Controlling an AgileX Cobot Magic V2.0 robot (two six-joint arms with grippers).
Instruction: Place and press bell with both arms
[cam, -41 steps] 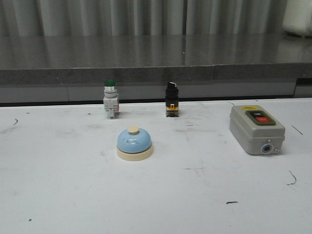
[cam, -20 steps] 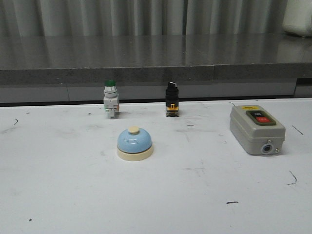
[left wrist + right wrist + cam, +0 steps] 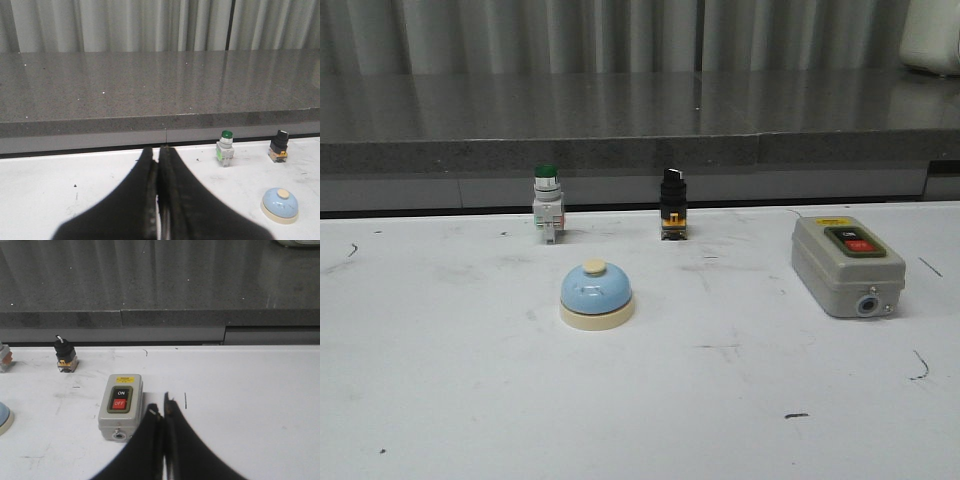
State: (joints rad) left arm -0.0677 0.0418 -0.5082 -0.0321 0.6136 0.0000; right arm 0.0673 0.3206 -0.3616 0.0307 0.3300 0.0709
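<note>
The white table (image 3: 470, 400) holds the grey switch box (image 3: 847, 264) on the right. The blue bell (image 3: 596, 294) sits near the middle. The left hand (image 3: 158, 160) and right hand (image 3: 160, 410) are both pressed together, holding nothing.

A lab bench: scuffed white table (image 3: 470, 390), loose industrial switches (image 3: 672, 205).

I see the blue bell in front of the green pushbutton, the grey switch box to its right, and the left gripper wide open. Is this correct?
Not quite. The left gripper is shut, its fingers pressed together, as the left wrist view shows. The rest holds: in the front view the bell stands in front of the green pushbutton, with the grey switch box to its right.
</note>
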